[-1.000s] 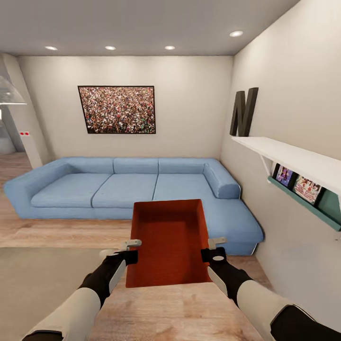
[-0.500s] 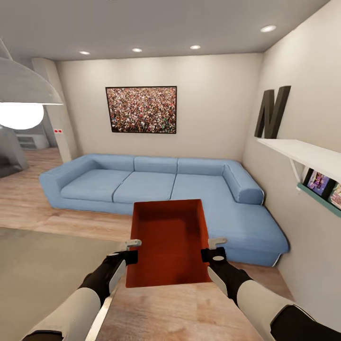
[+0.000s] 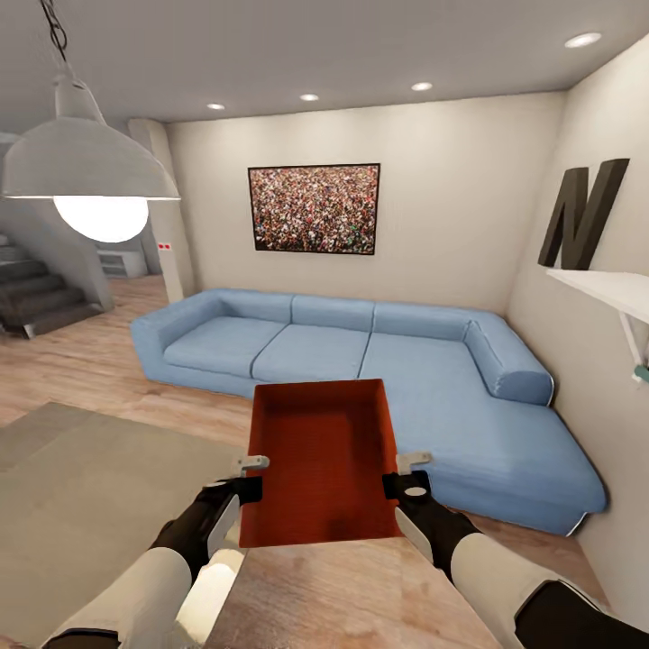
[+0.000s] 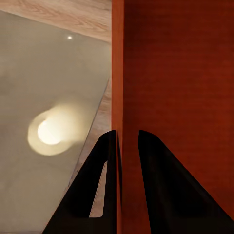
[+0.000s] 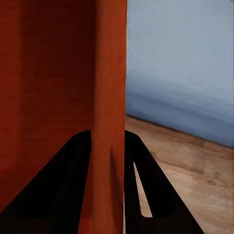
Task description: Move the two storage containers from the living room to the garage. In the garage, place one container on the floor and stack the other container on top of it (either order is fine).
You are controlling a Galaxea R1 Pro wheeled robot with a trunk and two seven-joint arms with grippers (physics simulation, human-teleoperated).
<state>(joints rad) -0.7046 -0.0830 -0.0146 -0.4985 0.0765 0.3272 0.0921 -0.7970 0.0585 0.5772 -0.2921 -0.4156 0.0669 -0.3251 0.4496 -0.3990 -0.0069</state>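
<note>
Pinching opposite walls, left gripper and right gripper hold bin level for carrying past sofa.

A blue corner sofa stands against the beige wall under a framed picture. A white pendant lamp hangs near dark stairs, above a grey rug. A dark letter N stands on a white shelf.
</note>
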